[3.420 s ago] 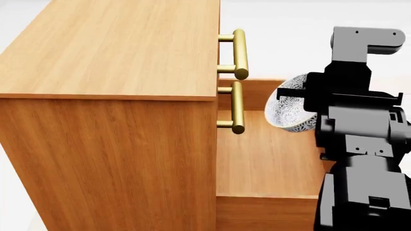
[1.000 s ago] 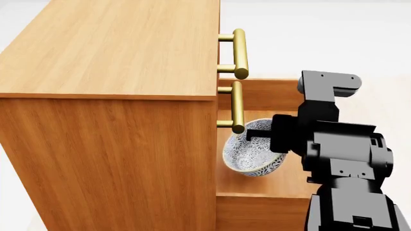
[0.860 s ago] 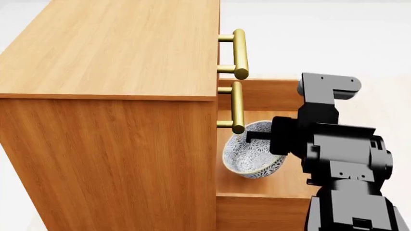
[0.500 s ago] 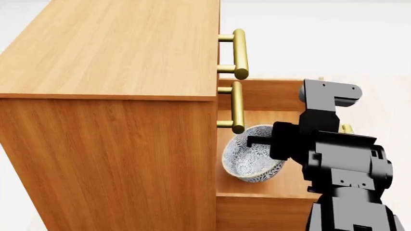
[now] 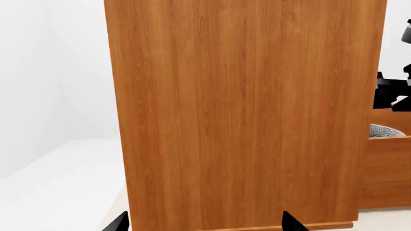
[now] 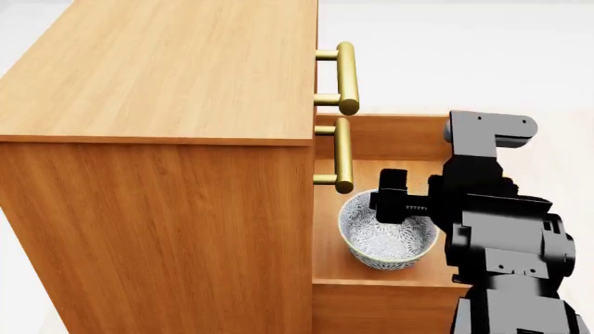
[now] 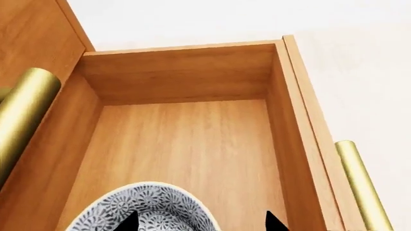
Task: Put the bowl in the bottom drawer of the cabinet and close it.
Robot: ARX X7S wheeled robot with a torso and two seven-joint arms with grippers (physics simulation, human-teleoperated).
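One bowl point(image 6: 388, 235) upright in bottom drawer point(image 6: 382, 146), seemingly released

The bowl point(image 6: 388, 236) sits upright in the open bottom drawer point(image 6: 371, 292).

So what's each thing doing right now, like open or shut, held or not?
bottom drawer: pulled out, open
two upper drawers: shut
bowl: upright inside the bottom drawer, near its end closest to the camera
right gripper: fingers open, over the bowl's rim, not gripping it
left gripper: open, holding nothing, facing the cabinet's side
cabinet: standing upright
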